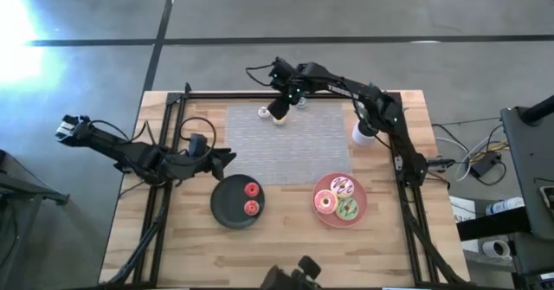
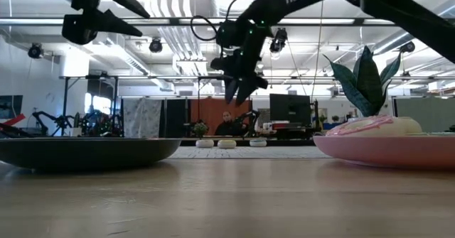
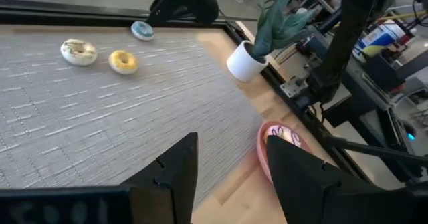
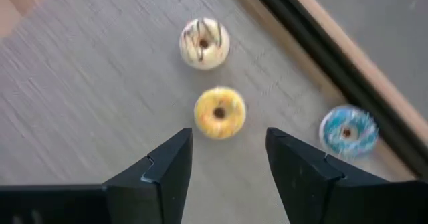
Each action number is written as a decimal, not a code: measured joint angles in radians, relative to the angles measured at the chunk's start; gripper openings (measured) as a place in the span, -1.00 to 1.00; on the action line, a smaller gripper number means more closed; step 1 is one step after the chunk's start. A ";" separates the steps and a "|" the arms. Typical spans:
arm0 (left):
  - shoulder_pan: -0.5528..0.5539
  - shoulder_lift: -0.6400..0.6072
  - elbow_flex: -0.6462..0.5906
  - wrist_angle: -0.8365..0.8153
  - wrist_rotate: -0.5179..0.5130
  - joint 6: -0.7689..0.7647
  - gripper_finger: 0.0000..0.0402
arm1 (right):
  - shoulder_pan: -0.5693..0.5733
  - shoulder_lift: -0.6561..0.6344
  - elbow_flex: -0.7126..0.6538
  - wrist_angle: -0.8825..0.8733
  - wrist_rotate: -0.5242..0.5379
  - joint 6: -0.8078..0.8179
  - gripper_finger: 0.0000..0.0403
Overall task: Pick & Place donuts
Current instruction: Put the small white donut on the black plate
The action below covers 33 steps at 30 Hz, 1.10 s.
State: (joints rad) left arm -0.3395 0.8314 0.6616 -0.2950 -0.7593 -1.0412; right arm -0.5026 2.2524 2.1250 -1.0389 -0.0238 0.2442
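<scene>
Three tiny donuts lie flat on the grey mat near its far edge: a white chocolate-striped one (image 4: 204, 43), a yellow one (image 4: 219, 112) and a blue one (image 4: 348, 132). My right gripper (image 4: 229, 140) hovers open above the yellow donut (image 1: 280, 119), fingers pointing down and well clear of the mat (image 2: 238, 89). Two orange-red tiny donuts (image 1: 252, 189) sit in the dark plate (image 1: 223, 205). The pink plate (image 1: 320, 184) holds the pink-white sprinkled donut (image 1: 344, 186), the pink-orange donut (image 1: 325, 203) and the green donut (image 1: 347, 209). My left gripper (image 1: 227, 157) waits open, raised beside the dark plate's far-left rim.
A white pot with a green plant (image 1: 363, 134) stands at the mat's right edge, under my right arm. A black frame (image 1: 260, 93) runs along the far edge and both sides of the wooden table. The middle of the grey mat (image 1: 286, 147) is bare.
</scene>
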 joint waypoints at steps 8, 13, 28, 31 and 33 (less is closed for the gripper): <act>0.024 0.003 0.006 0.004 -0.019 -0.079 -0.25 | -0.107 0.070 -0.005 0.029 -0.136 -0.075 -0.15; 0.073 0.003 0.006 0.005 -0.056 -0.110 -0.25 | -0.130 0.126 -0.010 0.022 -0.188 -0.122 -0.17; 0.208 0.003 0.006 0.017 -0.044 -0.129 -0.25 | -0.113 0.135 -0.008 0.029 -0.202 -0.214 -0.17; 0.232 0.003 0.006 0.017 0.014 -0.091 -0.25 | -0.108 0.105 -0.008 0.023 -0.269 -0.214 -0.18; 0.276 0.004 0.006 0.016 0.096 -0.060 -0.25 | -0.104 0.075 -0.007 0.023 -0.329 -0.218 -0.20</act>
State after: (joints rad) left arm -0.0637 0.8356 0.6674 -0.2795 -0.6631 -1.1012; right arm -0.6068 2.3279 2.1184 -1.0154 -0.3531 0.0263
